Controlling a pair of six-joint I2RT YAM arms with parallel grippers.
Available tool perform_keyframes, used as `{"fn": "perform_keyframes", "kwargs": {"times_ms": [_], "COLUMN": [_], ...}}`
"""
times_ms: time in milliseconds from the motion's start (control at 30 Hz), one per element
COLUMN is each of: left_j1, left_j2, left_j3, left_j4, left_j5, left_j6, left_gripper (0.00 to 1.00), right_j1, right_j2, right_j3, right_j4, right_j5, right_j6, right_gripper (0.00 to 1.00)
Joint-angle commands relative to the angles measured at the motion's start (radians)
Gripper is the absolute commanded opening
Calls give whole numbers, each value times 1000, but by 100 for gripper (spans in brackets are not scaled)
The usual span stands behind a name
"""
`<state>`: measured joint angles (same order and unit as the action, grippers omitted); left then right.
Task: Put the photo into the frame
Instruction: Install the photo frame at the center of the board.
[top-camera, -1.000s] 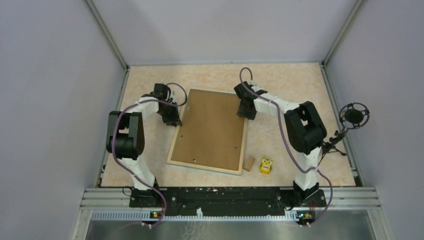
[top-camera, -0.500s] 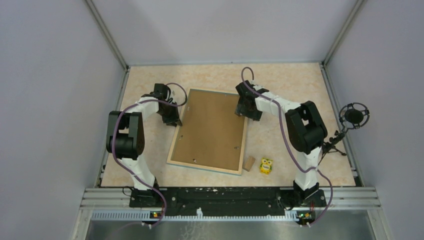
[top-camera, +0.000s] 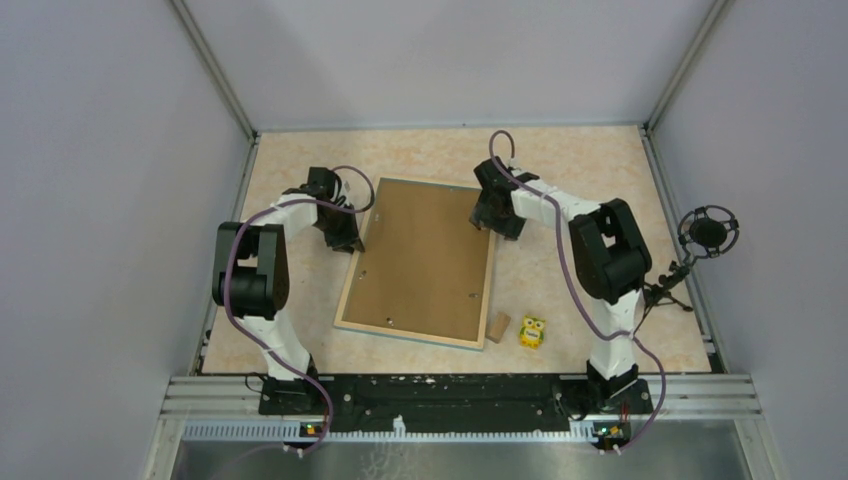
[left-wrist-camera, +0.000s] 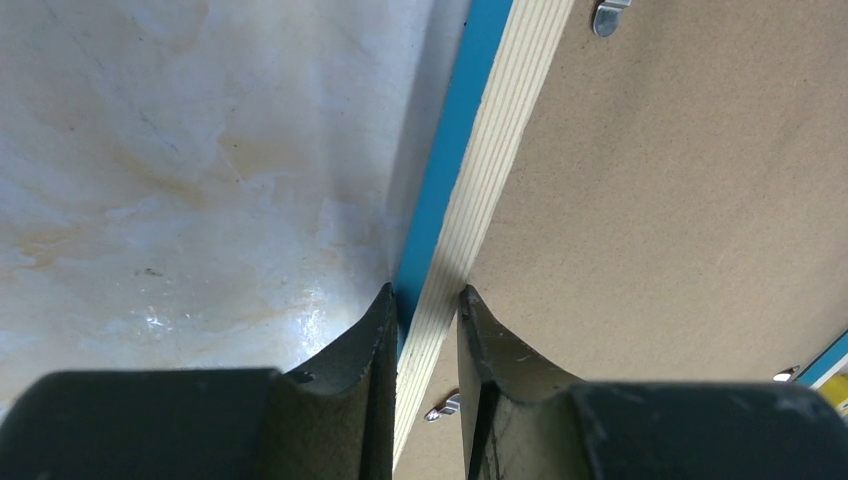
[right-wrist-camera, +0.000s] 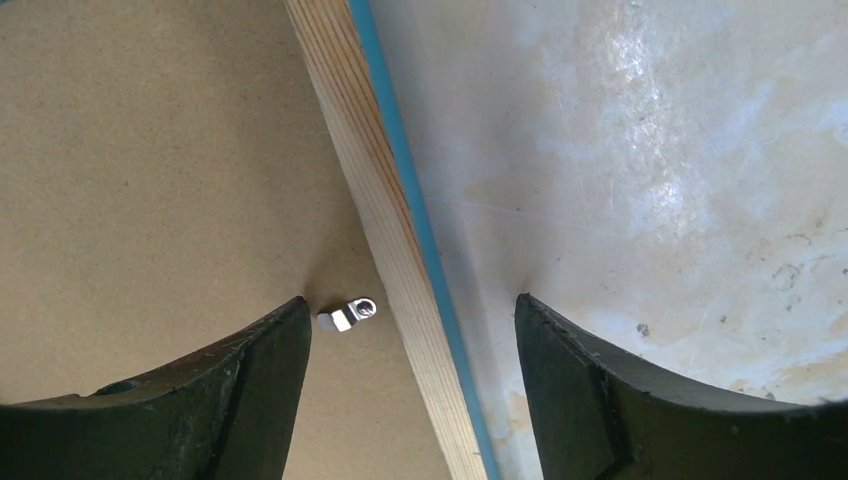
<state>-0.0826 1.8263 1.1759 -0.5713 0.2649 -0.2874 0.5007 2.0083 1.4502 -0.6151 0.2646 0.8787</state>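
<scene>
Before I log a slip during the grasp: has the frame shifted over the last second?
No: the frame keeps the same gap to the small wooden block by its near right corner in the top view.

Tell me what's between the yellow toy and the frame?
A small wooden block lies between the yellow toy and the frame, seen in the top view.

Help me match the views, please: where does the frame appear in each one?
Top external: the frame lies flat at the centre of the table, back up.
Left wrist: its blue-and-wood rail runs diagonally from top centre down to the bottom edge.
Right wrist: its rail slants from top left to bottom centre.
Shared landmark: the brown backing board inside it.
</scene>
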Motion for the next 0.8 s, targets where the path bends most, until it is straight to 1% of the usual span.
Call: {"fn": "perform_keyframes", "kwargs": {"times_ms": [0,233,467,667,767], "left_j1": [-2,0,-1,0,0], "left_j2": [12,12,13,13,13], "left_j3": [-5,-6,-5,-6,-6], "left_j4": [24,24,24,24,24], "left_j5": [58,59,56,56,56], "left_j6": [-26,-27,-27,-27,-28], "left_gripper": [22,22,22,22,22], "right_j1": [-8,-8,-8,-8,-8], "right_j2": [22,50,29,44,42], "right_j3": [48,62,30,30,24], "right_j4": [-24,-69,-81,-90,-86], "right_j5": [20,34,46,22,12], "right_j6": [39,73,128,148,147], "right_gripper": [73,67,63,50,39]}}
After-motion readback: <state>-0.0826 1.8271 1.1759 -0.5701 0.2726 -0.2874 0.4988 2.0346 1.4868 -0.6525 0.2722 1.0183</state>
